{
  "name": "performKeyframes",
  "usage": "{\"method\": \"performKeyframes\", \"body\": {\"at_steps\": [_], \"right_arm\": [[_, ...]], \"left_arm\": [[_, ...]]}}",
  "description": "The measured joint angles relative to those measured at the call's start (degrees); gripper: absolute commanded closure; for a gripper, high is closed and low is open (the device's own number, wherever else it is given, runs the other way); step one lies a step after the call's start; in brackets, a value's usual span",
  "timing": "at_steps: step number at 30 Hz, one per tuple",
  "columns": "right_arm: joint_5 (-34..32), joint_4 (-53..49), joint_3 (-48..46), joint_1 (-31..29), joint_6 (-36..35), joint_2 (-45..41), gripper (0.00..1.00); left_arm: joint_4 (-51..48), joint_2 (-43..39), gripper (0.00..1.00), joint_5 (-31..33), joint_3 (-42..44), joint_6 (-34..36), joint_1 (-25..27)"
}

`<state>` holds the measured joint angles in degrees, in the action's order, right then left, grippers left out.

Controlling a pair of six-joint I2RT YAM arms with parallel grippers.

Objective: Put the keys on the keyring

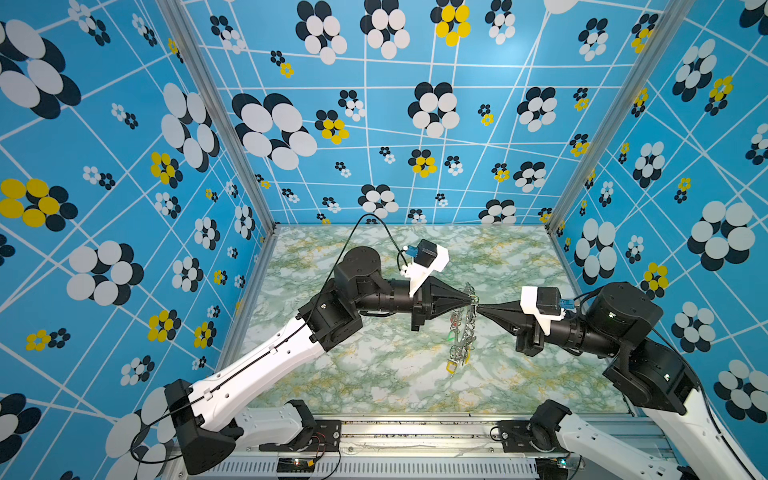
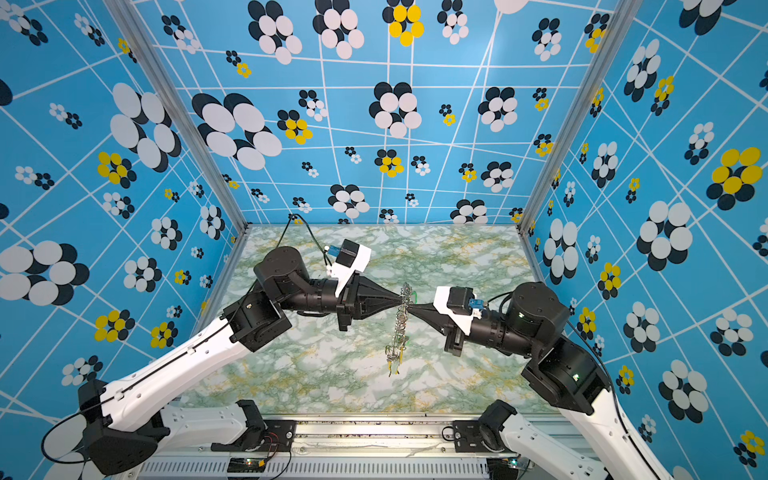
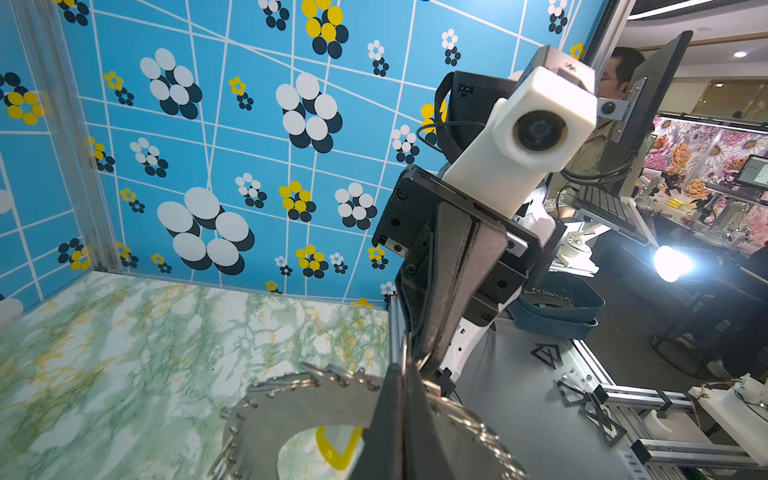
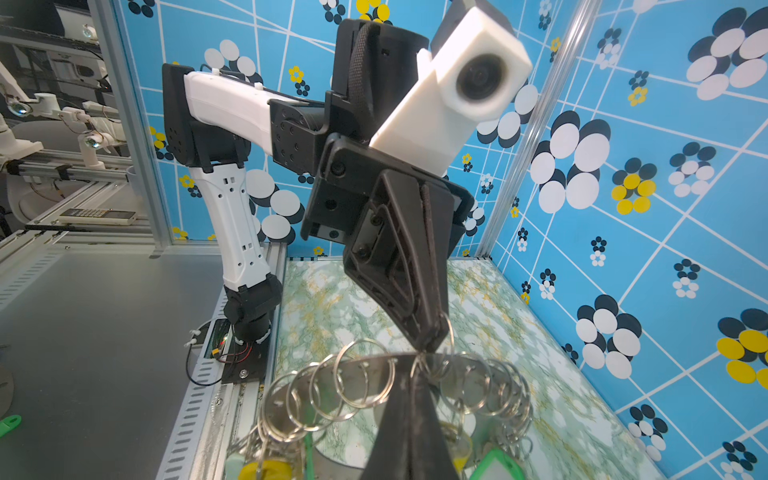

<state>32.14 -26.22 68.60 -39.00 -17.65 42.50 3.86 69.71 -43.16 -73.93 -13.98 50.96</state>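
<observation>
Two grippers meet tip to tip at mid-frame in both top views. The left gripper [image 1: 468,296] and the right gripper [image 1: 480,309] each have their jaws pressed together on the upper rim of the keyring [image 1: 461,332]. It hangs edge-on over the table [image 1: 353,374], with a yellow tag [image 1: 451,367] lowest and a green tag [image 4: 496,467] nearby.

Top views look down; facing wrist views share the keyring [image 3: 291,409].

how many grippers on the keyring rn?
2. Left gripper is shut on the keyring rim from the left. Right gripper is shut on it from the right, tips almost meeting. Both in view, none hidden.
</observation>
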Motion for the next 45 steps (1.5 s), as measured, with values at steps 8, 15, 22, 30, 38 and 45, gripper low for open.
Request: {"method": "performKeyframes", "body": {"at_steps": [8,15,22,30,38,45], "right_arm": [[-0.37,-1.11,0.37,-0.26,-0.39,0.92,0.93],[-0.42,-6.27,2.29,-1.11,-1.53,2.23,0.75],[-3.04,-9.38,4.96,-1.11,-1.4,0.79,0.69],[-3.69,-8.17,6.03,-1.11,1.9,-0.7,0.76],[-0.68,-6.19,5.46,-1.11,6.82,0.52,0.78],[3.39,-5.66,4.98,-1.11,9.38,0.52,0.78]], "left_arm": [[4.74,-0.42,1.0,0.02,3.04,-0.22,-0.48],[10.49,-1.22,1.0,0.92,5.6,1.18,-0.2],[14.93,-3.21,1.0,1.18,11.04,4.22,0.57],[17.53,-4.15,1.0,1.14,14.01,7.41,1.84],[18.93,-6.29,1.0,1.16,14.01,10.91,4.37],[19.17,-6.54,1.0,1.31,14.12,12.59,4.96]]}}
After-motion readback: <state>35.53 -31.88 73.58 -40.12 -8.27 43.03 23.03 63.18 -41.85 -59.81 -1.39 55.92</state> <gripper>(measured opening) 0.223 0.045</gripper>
